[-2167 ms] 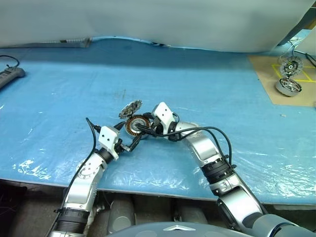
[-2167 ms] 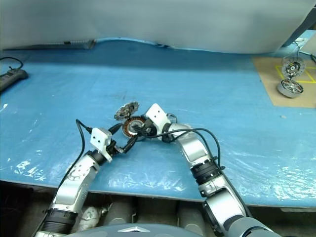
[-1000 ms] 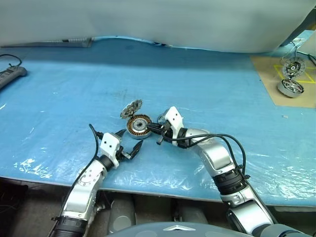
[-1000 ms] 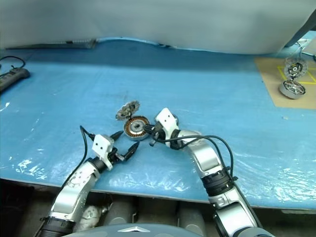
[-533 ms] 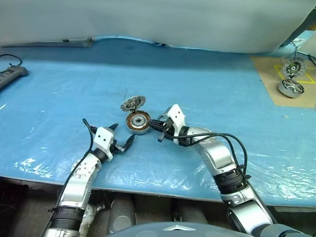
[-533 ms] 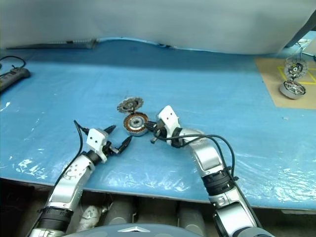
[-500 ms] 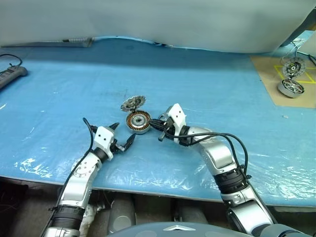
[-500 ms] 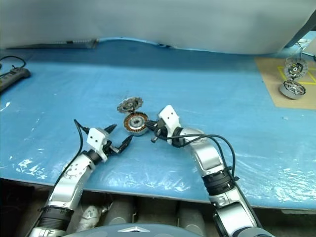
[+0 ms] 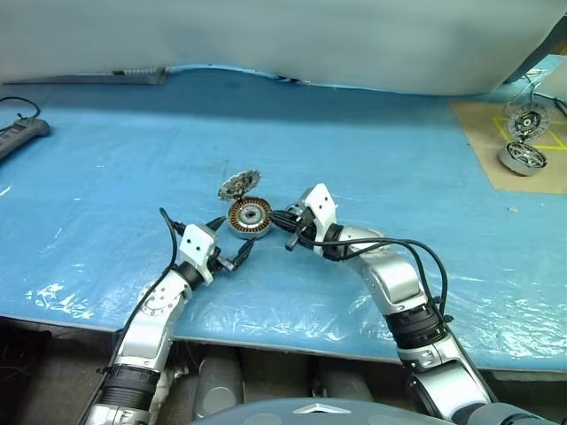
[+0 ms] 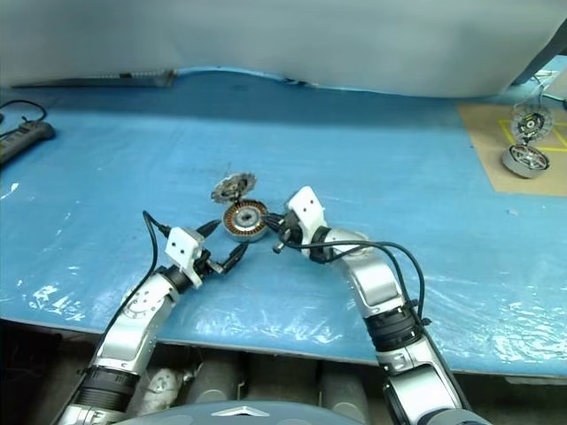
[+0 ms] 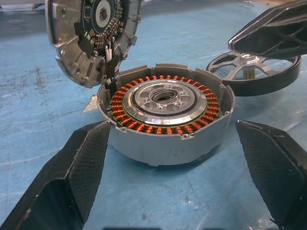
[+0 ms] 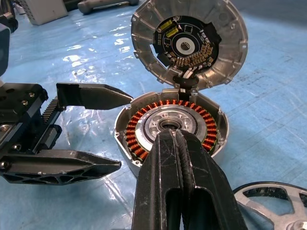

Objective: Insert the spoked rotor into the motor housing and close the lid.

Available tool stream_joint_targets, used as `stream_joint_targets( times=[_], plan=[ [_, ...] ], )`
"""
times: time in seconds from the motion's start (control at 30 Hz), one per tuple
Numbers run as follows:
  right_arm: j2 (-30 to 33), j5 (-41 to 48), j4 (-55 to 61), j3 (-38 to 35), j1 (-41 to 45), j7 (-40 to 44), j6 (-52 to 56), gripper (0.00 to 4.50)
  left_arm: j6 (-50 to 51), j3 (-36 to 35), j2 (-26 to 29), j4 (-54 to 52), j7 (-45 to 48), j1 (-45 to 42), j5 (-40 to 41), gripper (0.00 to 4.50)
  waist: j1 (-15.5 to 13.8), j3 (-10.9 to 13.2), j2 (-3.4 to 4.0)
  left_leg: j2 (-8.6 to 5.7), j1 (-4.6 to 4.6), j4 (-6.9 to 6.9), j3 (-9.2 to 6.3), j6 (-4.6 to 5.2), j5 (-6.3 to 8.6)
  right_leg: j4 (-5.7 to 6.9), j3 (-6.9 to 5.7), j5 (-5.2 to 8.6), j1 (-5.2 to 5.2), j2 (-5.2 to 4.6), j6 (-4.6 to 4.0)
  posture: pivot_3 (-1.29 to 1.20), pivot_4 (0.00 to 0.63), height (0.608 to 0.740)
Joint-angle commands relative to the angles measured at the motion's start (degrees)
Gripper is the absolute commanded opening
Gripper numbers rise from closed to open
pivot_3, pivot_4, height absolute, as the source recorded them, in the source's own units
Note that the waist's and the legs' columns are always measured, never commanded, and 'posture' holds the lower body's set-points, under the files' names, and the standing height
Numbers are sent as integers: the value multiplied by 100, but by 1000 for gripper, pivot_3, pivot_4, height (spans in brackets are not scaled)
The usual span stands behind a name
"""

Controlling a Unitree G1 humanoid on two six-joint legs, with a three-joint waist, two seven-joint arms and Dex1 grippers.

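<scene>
Open-lidded motor housing (image 10: 245, 220) between two arms

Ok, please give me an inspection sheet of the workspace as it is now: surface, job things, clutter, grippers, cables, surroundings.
Surface: blue plastic sheet over the table, wrinkled and glossy near the front edge.
Job's things: motor housing flat on the sheet, copper windings exposed; lid hinged up, open; spoked rotor lying on the sheet beside the housing, not inserted.
Clutter: two silver motor parts on a brown board at far right.
Grippers: left gripper open, facing the housing, not touching it; right gripper shut, empty, beside the housing.
Cables: black cables loop along both forearms; a dark power strip with its cord at far left.
Surroundings: pale sheet behind the table.
</scene>
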State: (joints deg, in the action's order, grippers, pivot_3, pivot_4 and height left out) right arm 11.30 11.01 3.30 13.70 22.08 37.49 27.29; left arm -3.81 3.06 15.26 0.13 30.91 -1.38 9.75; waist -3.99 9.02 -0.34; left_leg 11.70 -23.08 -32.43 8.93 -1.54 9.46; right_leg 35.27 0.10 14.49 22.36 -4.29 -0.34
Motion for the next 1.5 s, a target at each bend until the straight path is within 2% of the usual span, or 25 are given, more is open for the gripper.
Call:
stream_joint_targets(
  times=[0.03, 0.4, 0.67, 0.8, 1.03, 1.23, 1.5],
  plan=[
    [-32, 129, 273, -32, 24, 14, -15, 19, -11, 118, -14, -493, 7, 124, -6, 4500, 3, 0, 0, 0, 1, 0, 0, 0, 0, 0, 0, 0, 0, 0, 0, 0, 150, 740],
    [57, 255, 386, -76, 11, 149, 43, 19, 236, 64, -42, -1181, -106, 379, 214, 4500, 6, 0, 0, 1, 0, 2, 1, 0, 0, 0, 0, 1, 2, 1, -1, 0, 150, 740],
    [-104, 140, 332, -40, 476, -164, 397, 19, 471, -215, 85, -1152, -108, 293, 403, 4500, 15, 0, 0, 1, 2, 1, 1, 0, 0, 1, 2, 0, 3, 2, 0, 0, 150, 740],
    [-283, -375, -306, 572, 1180, -278, 636, 19, 462, -288, 51, -1039, -140, 289, 447, 4500, 33, 0, 0, 1, 3, 1, 1, -1, 0, 3, 2, 0, 5, 3, 0, 0, 150, 740],
    [-650, -654, -1373, 924, 1850, -182, 401, 19, 405, -114, 6, -1026, -176, 386, 296, 4500, 5, 0, 0, -1, -7, 3, 1, -2, 0, 3, -2, -1, 7, 1, 1, 0, 150, 740],
    [-737, -855, -1929, 885, 1834, -253, 102, 19, 365, -64, -84, -1089, -242, 528, 226, 4500, 12, 0, 0, 1, -6, 3, 0, -3, 0, 8, -4, -1, 8, 1, 0, 0, 150, 740],
    [-476, -758, -1383, 725, 1324, -166, 409, 19, 351, -6, -119, -1152, -241, 623, 244, 4500, -5, 0, 0, 1, -3, 0, 0, -3, 0, 13, -3, 0, 6, 1, 0, 0, 150, 740]
  ],
)
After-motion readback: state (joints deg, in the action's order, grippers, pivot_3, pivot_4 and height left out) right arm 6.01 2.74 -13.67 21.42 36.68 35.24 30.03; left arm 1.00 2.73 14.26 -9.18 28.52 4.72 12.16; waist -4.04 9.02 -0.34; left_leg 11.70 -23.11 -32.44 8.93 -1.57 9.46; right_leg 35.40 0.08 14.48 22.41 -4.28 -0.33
